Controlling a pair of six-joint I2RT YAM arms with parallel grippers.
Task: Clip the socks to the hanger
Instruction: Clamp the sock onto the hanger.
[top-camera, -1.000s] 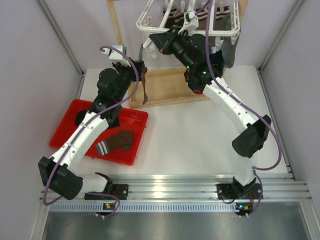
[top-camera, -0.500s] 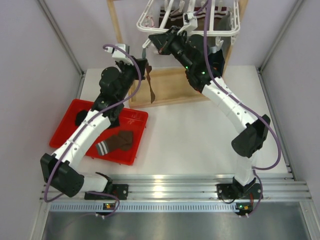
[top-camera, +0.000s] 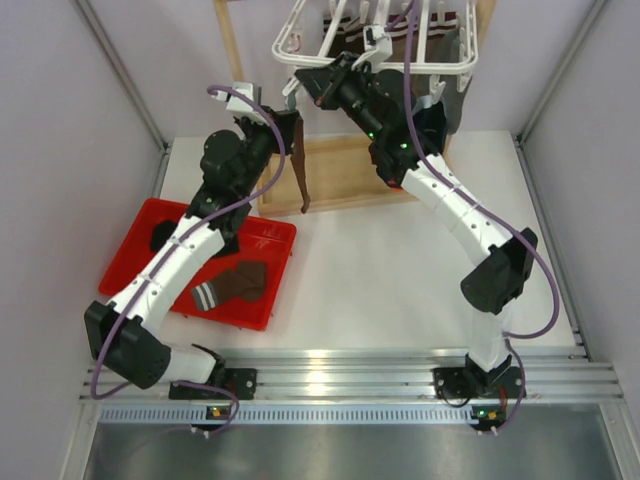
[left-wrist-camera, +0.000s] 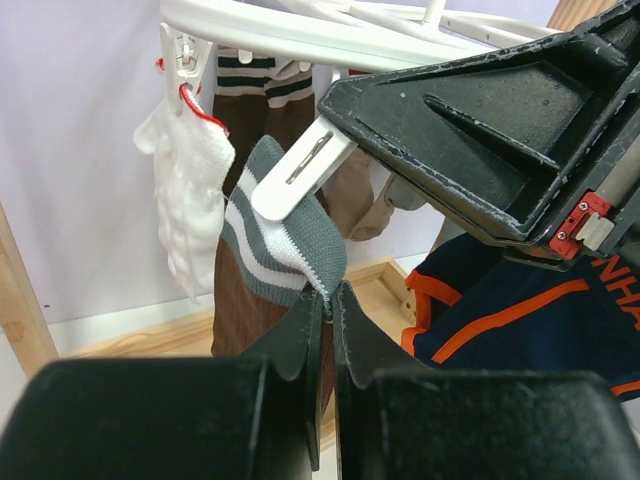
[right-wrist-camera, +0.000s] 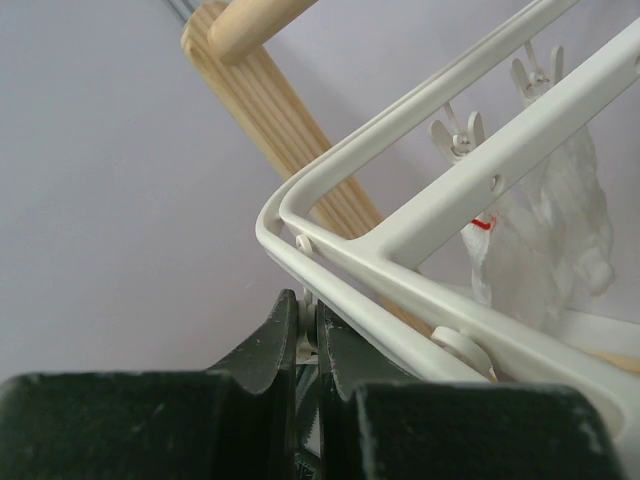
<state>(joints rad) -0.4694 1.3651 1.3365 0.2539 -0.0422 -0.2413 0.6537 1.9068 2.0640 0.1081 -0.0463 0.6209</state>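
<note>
**Holding a striped sock at a pinched clip**

1. The left gripper (left-wrist-camera: 330, 298) has its jaws pressed together on the grey-and-white cuff of a brown sock (left-wrist-camera: 285, 235). The sock hangs from it above the wooden base (top-camera: 340, 170), with the cuff raised just under the near corner of the hanger (right-wrist-camera: 420, 225).
2. The right gripper (right-wrist-camera: 308, 325) has narrow jaws, squeezing a white clip (left-wrist-camera: 298, 172) at that same corner. The clip's tip lies at the top of the cuff.
3. The hanger sits high on the wooden frame (top-camera: 232, 55). Other striped socks (left-wrist-camera: 262, 78) and a white fluffy piece (left-wrist-camera: 190, 205) are pegged to it.
4. The navy fabric (left-wrist-camera: 520, 310), trimmed in orange, hangs behind the right gripper.
5. The red tray (top-camera: 125, 262) sits on the table at left. It holds a second brown sock (top-camera: 232, 285) with a striped cuff and a dark sock (top-camera: 160, 238).
</note>
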